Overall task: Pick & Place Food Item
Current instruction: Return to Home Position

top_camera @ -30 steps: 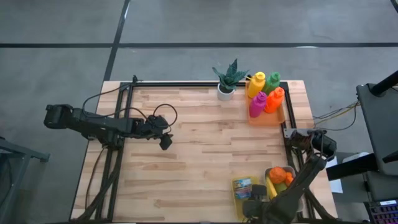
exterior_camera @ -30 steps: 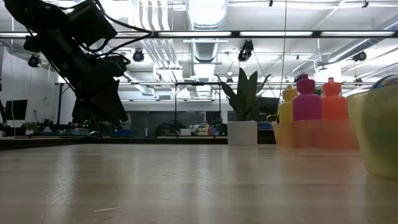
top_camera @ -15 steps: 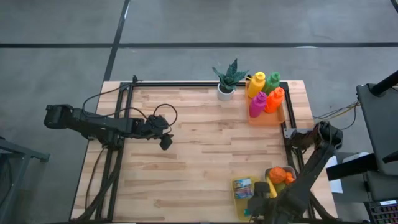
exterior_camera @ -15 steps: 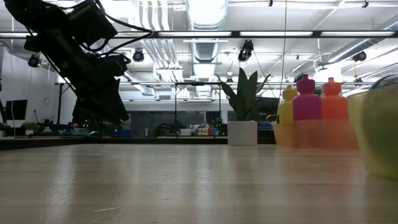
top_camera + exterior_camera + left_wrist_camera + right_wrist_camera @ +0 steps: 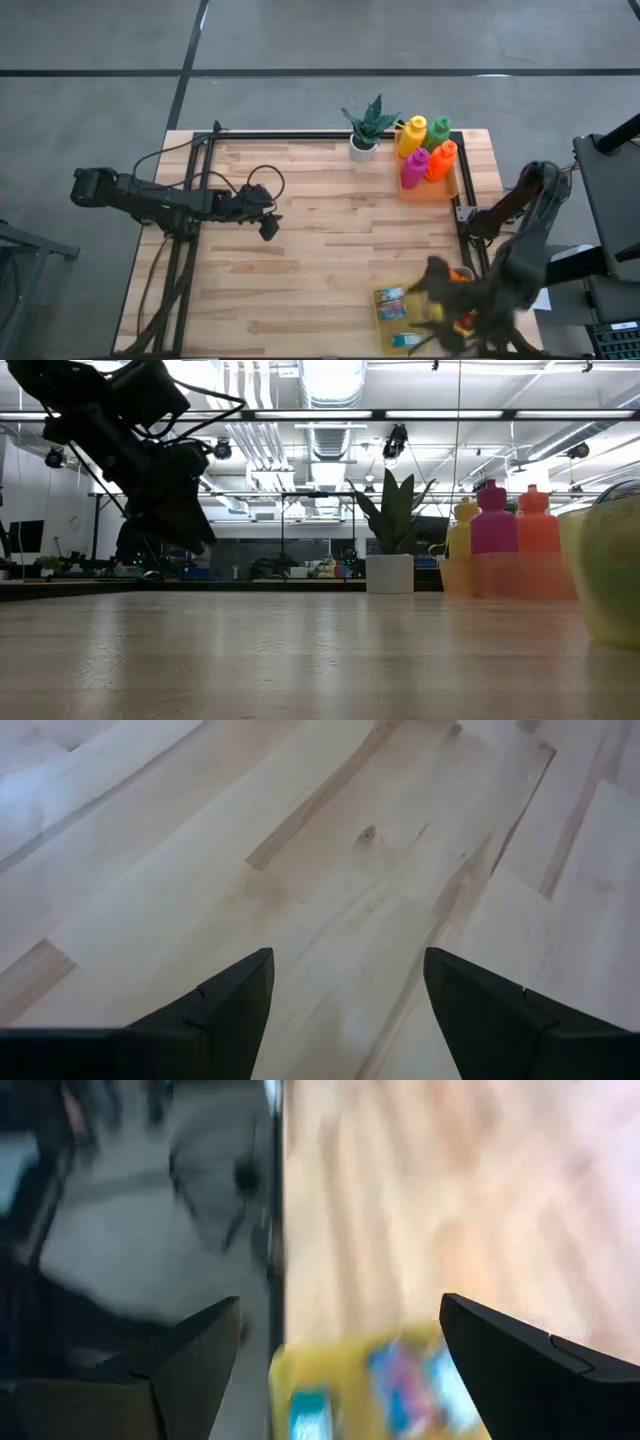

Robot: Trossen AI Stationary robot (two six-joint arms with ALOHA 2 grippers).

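Two arms show, and neither carries anything. The right pincer is spread wide with nothing between its fingers, above the near right corner of the bench. Its wrist view looks down on the yellow bin. The tuna cans lie inside that bin, so the placing looks finished and only the trip home is left.

The left pincer hangs over bare wood on the left half of the bench. It is also open and empty, and that arm seems to be waiting.

The right arm has already risen until its fingers are well above the bin's rim. To go home cleanly, it should now fold back toward its base on the right edge. A sideways swing while low could catch the rim and drag the bin or tip the cans. A second container sits just right of the yellow bin, partly hidden under the arm, so the wrist should not dip there either.

The orange tray of bottles and the plant stand at the far right. They are well apart from the bin, but a wide elbow sweep could reach them, so a tight, slow fold is the safer course. The fingers can be left open, since there is nothing to hold.
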